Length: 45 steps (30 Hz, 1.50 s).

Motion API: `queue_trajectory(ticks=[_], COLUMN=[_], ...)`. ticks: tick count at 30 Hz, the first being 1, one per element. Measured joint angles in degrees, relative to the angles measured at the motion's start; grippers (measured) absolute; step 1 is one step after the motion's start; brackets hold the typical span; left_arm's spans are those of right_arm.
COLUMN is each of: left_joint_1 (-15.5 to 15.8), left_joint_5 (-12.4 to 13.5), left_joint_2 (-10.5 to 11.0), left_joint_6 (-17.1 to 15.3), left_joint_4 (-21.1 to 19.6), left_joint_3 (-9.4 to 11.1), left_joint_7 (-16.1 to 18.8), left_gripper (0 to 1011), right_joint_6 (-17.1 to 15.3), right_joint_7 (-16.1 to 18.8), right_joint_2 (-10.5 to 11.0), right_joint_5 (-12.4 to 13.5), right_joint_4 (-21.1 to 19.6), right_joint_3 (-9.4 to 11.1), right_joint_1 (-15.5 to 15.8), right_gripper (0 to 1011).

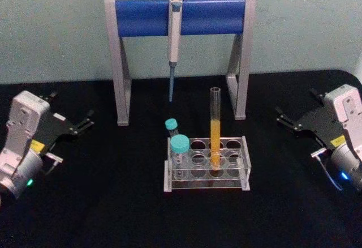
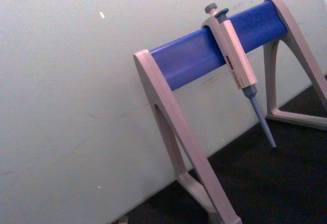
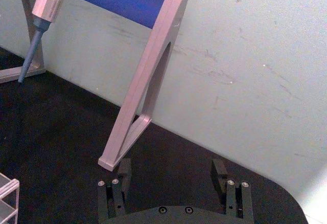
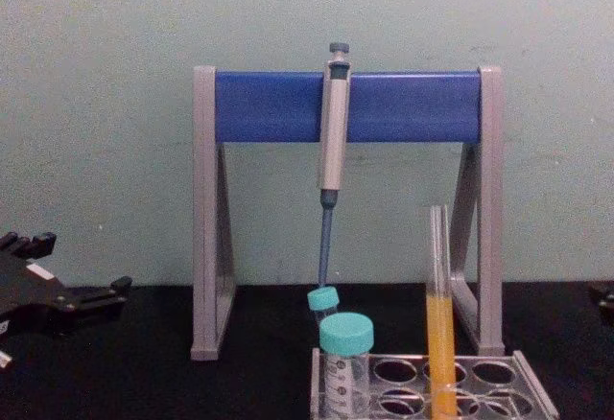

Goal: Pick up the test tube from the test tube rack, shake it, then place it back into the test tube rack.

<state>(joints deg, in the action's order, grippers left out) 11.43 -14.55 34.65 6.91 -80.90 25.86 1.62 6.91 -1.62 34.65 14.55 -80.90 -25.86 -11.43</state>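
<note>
The test tube (image 1: 215,128) stands upright in the light grey test tube rack (image 1: 244,163) at table centre, with orange-yellow liquid in its lower half. The chest view shows the tube (image 4: 440,324) in the rack (image 4: 532,386) from the side. My left gripper (image 1: 72,105) rests at the left of the table, open and holding nothing, well away from the rack. At the right, my right gripper (image 1: 294,104) is open too. In the right wrist view its fingers (image 3: 124,170) stand wide apart with nothing between them.
Two teal-capped vials (image 1: 179,152) occupy the rack's left end. Behind the rack stands a tall grey-and-blue pipette stand (image 1: 181,16) with a pipette (image 1: 174,44) hanging from it, tip down. The tabletop is black, with a pale wall behind.
</note>
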Motion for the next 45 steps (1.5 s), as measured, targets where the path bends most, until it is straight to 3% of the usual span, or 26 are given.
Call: queue_trajectory(ticks=[11, 24, 30, 33, 45], left_joint_1=[0.0, 0.0, 0.0, 0.0, 0.0], left_joint_5=[0.0, 0.0, 0.0, 0.0, 0.0], left_joint_2=[0.0, 0.0, 0.0, 0.0, 0.0], left_joint_6=[0.0, 0.0, 0.0, 0.0, 0.0], left_joint_4=[0.0, 0.0, 0.0, 0.0, 0.0], left_joint_3=[0.0, 0.0, 0.0, 0.0, 0.0], left_joint_7=[0.0, 0.0, 0.0, 0.0, 0.0], left_gripper=[1001, 1001, 1001, 1001, 1001], right_joint_6=[0.0, -1.2, -3.0, -5.1, -12.7], right_joint_7=[0.0, 3.0, 6.5, 9.9, 20.5], right_joint_2=[0.0, -0.2, -0.1, 0.2, 0.8], right_joint_5=[0.0, 2.1, 6.2, 9.6, 17.7], right_joint_4=[0.0, -3.6, -7.4, -10.0, -14.7], right_joint_3=[0.0, 2.6, 4.2, 5.1, 6.2], right_joint_1=[0.0, 3.0, 5.4, 6.7, 7.6], right_gripper=[1000, 1000, 1000, 1000, 1000])
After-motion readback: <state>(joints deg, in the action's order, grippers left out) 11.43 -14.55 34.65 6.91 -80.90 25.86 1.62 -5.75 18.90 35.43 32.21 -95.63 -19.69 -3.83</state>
